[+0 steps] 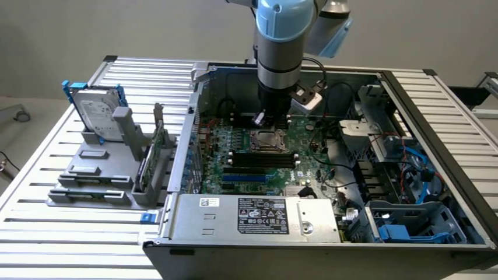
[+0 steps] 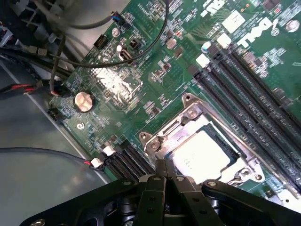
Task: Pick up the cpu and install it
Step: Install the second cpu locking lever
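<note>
You are seeing the black gripper (image 2: 165,172), fingers pressed together and holding nothing, hovering just beside the small silvery-grey square cpu (image 2: 203,153), which is sitting in its metal-framed motherboard socket (image 2: 188,113), seemingly installed.

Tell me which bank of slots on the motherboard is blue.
The blue slots are the bank nearer the power supply in the exterior view. The black memory slots lie between them and the cpu socket.

We see our arm (image 1: 279,52) reaching straight down, its gripper (image 2: 165,172) closed, fingers pressed together, empty.
</note>
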Motion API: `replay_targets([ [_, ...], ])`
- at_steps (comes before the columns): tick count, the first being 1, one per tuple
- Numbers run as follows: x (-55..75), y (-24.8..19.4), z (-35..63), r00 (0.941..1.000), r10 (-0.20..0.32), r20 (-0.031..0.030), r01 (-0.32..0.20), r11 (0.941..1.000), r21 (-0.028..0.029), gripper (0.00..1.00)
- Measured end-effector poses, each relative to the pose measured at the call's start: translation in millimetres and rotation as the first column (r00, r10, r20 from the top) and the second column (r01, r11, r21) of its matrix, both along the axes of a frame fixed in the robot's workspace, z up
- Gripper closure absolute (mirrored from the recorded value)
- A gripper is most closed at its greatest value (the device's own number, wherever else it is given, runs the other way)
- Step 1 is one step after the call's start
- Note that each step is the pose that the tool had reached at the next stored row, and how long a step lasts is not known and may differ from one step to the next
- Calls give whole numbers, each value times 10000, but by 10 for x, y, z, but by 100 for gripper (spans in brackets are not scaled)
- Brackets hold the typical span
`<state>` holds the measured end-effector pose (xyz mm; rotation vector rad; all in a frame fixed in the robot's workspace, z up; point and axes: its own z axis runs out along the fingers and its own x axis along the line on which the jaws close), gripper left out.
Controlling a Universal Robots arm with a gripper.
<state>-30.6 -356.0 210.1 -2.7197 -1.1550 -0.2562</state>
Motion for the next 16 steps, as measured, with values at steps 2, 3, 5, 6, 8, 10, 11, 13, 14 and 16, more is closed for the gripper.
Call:
replay_targets([
  [2, -2, -49, 18, 10000, -10, -12, 10, 10000, 0, 89],
  [3, -4, -69, 28, 10000, -15, -16, 15, 10000, 0, 89],
  [5, -11, -102, 57, 10000, -24, -28, 25, 10000, 1, 89],
  [6, -15, -117, 75, 10000, -28, -37, 28, 10000, 0, 89],
  [8, -29, -148, 108, 10000, -32, -49, 32, 10000, 2, 89],
  [10, -51, -180, 134, 10000, -32, -56, 32, 10000, 1, 89],
  [11, -66, -195, 144, 10000, -31, -57, 31, 10000, 2, 89],
  [13, -98, -227, 165, 10000, -32, -59, 32, 10000, 2, 89],
  [14, -114, -243, 176, 10000, -32, -59, 32, 10000, 2, 89],
  [16, -147, -274, 198, 10000, -32, -61, 32, 10000, 3, 89],
])
